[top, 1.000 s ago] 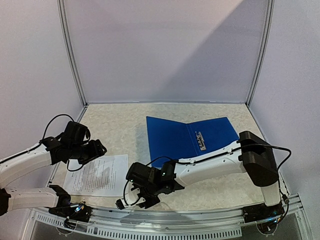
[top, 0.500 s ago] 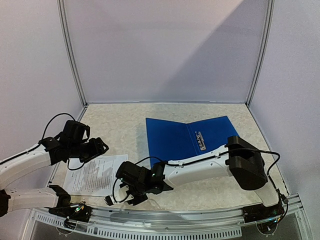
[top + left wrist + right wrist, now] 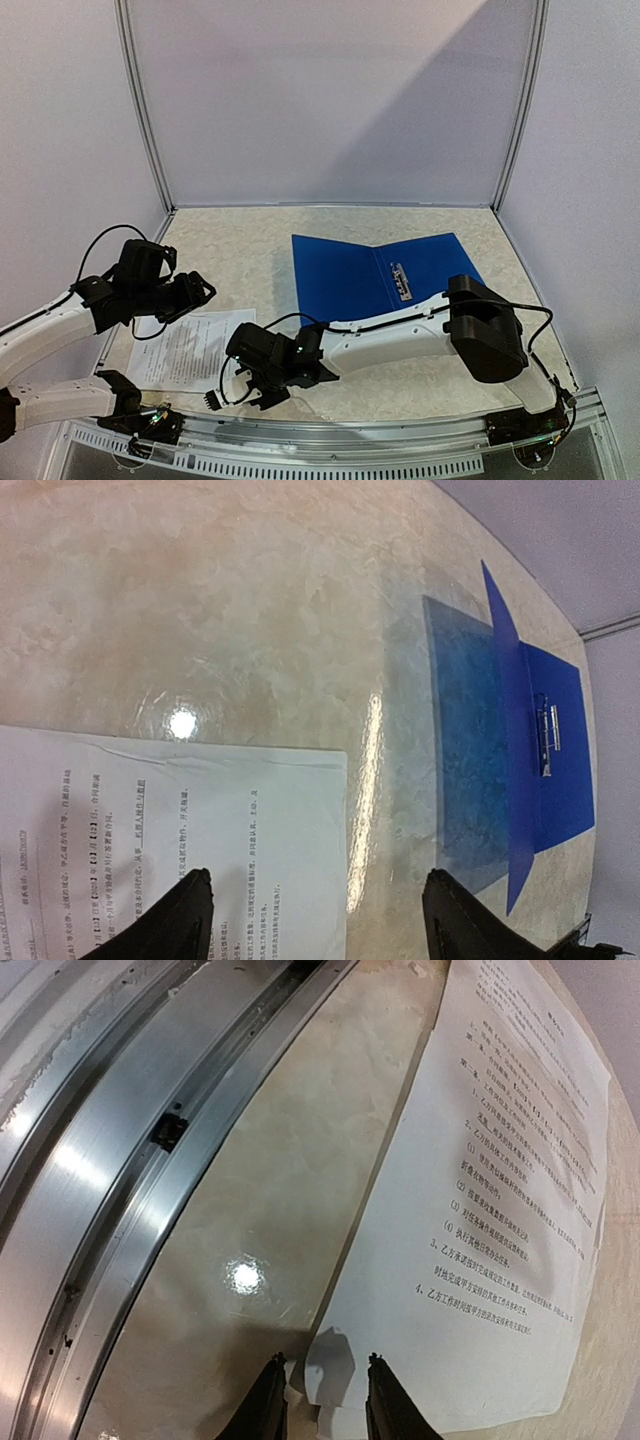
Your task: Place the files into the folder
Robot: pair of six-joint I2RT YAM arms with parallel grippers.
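The files [image 3: 195,350] lie flat at the near left of the table, white sheets with black text. The blue folder [image 3: 385,275] lies open behind them, its metal clip [image 3: 403,282] on the spine. My left gripper [image 3: 195,290] hovers open above the files' far right edge; in the left wrist view its wide-spread gripper [image 3: 320,915] spans the files [image 3: 150,820] and bare table, with the folder [image 3: 555,750] beyond. My right gripper [image 3: 225,395] is low at the files' near right corner. In the right wrist view the gripper [image 3: 325,1395] stands narrowly open with the slightly curled corner of the files [image 3: 480,1210] between its fingers.
A metal rail [image 3: 350,440] runs along the near table edge, close beside the right gripper, and shows as the rail [image 3: 120,1160] in the right wrist view. Grey walls with metal posts [image 3: 140,110] enclose the table on three sides.
The right arm has swung left along the near edge to the files' corner, and its jaws have narrowed. The left gripper has barely shifted and stays open.
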